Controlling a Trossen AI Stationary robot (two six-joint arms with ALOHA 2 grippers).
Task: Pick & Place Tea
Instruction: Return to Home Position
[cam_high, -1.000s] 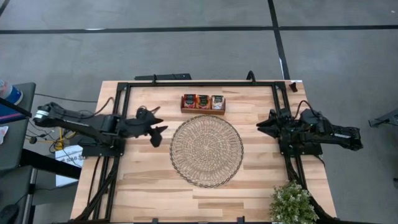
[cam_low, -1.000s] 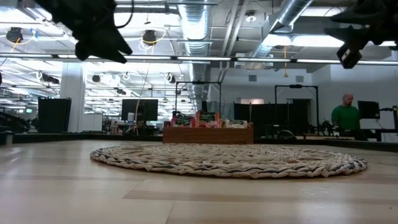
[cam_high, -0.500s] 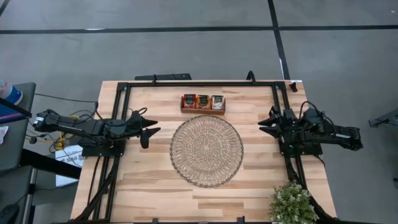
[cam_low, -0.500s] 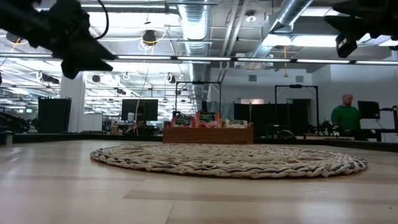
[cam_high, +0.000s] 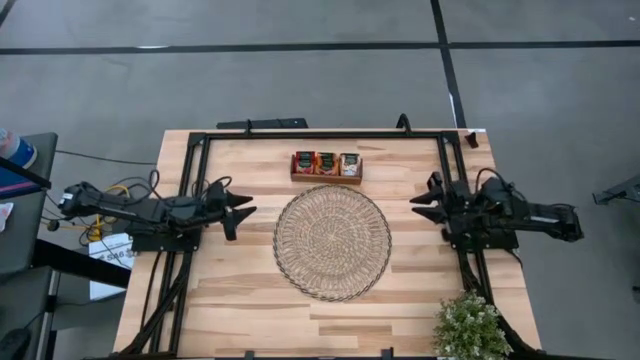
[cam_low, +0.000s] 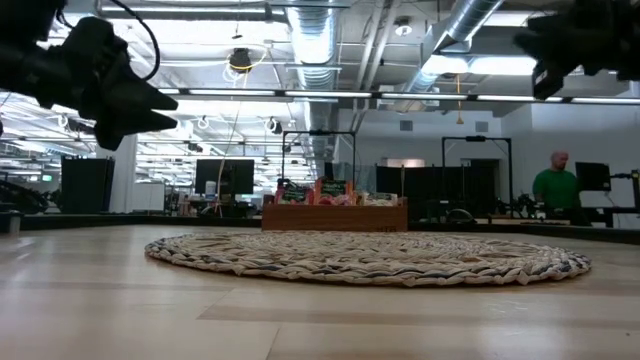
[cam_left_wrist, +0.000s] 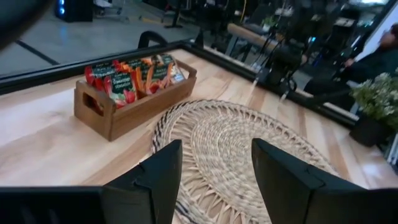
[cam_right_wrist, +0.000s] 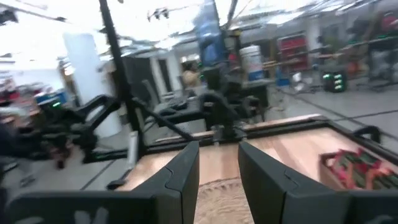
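The tea sachets (cam_high: 326, 162), red-orange and pale with dark labels, stand on edge in the brown wooden tray (cam_high: 326, 177) at the far middle of the table. They also show in the left wrist view (cam_left_wrist: 127, 78) and the low view (cam_low: 332, 190). The round woven mat (cam_high: 332, 241) lies in front of the tray, with nothing on it. My left gripper (cam_high: 240, 212) hovers open above the table, left of the mat; its wrist view (cam_left_wrist: 217, 180) looks over the mat toward the tray (cam_left_wrist: 134, 109). My right gripper (cam_high: 422, 208) hovers open to the mat's right (cam_right_wrist: 221, 180).
A black metal frame (cam_high: 320, 134) runs around the far and side edges of the table. A small potted plant (cam_high: 470, 325) stands at the near right corner. Bare wood lies between each gripper and the mat. A person (cam_low: 556, 190) stands far off in the room.
My left gripper has drawn back toward the table's left edge, come a little lower and turned more level. My right gripper has turned a little, nearly in place. Both stay open. The sachets, tray and mat have not moved.
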